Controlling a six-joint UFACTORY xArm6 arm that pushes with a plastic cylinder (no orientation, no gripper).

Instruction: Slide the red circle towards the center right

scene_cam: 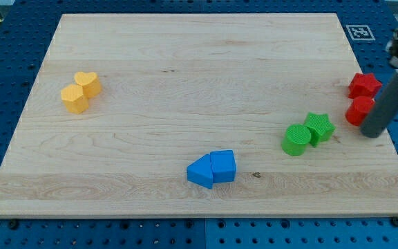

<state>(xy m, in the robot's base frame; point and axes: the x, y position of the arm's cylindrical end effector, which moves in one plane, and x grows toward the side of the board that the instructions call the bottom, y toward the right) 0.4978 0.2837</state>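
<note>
The red circle [358, 111] sits near the board's right edge, at mid height. A red star [363, 85] stands just above it, touching it. My tip [372, 134] is at the lower right side of the red circle, right against it. The dark rod rises up and to the right out of the view.
A green circle [296, 140] and a green star [319, 128] sit together left of the red pair. Two blue blocks [212, 169] lie at the bottom centre. Two yellow blocks [81, 91] lie at the left. The wooden board's right edge [385, 149] is close to my tip.
</note>
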